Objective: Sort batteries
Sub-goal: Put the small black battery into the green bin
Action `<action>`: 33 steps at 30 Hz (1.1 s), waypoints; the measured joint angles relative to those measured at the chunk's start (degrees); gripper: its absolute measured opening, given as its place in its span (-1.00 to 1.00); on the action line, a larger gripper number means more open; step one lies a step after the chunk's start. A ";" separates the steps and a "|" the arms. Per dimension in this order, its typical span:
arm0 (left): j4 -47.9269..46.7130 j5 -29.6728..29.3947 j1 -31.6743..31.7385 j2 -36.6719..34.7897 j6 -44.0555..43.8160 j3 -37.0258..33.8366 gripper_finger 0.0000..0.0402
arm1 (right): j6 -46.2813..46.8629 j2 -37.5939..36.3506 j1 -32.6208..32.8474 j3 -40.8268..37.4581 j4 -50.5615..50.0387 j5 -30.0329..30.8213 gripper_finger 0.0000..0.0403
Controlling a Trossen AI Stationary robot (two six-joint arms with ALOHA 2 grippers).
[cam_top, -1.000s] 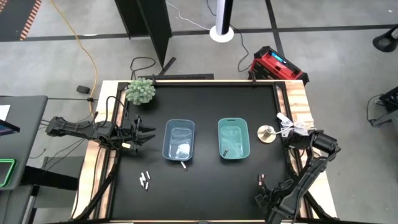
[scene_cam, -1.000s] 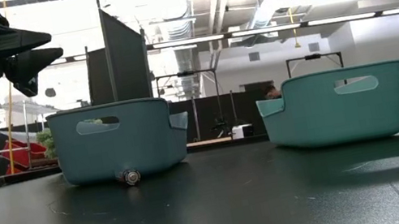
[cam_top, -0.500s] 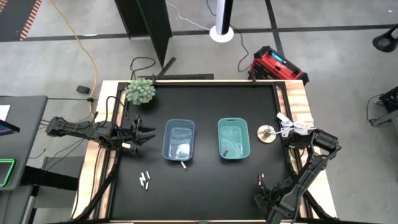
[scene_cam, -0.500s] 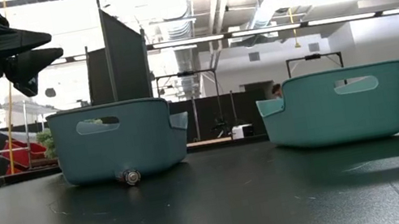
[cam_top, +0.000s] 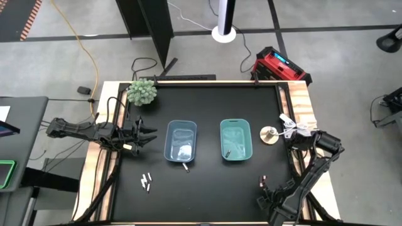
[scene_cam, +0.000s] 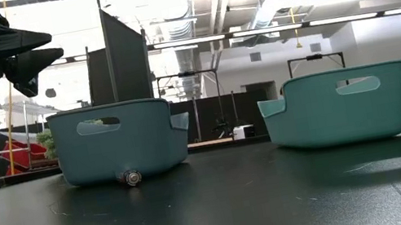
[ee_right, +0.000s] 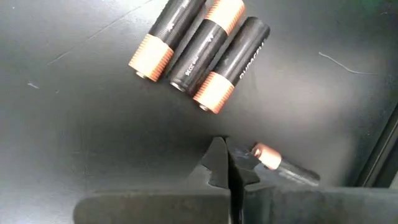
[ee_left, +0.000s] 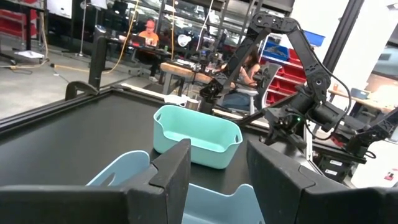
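Lying beside right gripper (ee_right: 227, 163): batteries (ee_right: 202, 46)

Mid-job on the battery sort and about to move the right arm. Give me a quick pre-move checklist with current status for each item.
1. Right claw down at the dark batteries: ok, it sits low over the table beside three lying side by side.
2. Right claw open for a pick: not ok, its fingertips are shut together.
3. Fourth dark battery free: cannot tell, it lies right against the fingers.
4. Left claw out of the way: ok, open, raised left of the blue bin.
5. Teal bin reachable: ok, upright, something small already inside.
6. Strays left: not ok, whitish batteries and one at the blue bin's front edge.
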 joint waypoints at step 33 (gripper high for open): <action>0.03 0.00 0.01 0.01 -0.66 0.00 -0.24 | -33.27 0.14 -0.39 11.46 -11.04 -8.16 0.18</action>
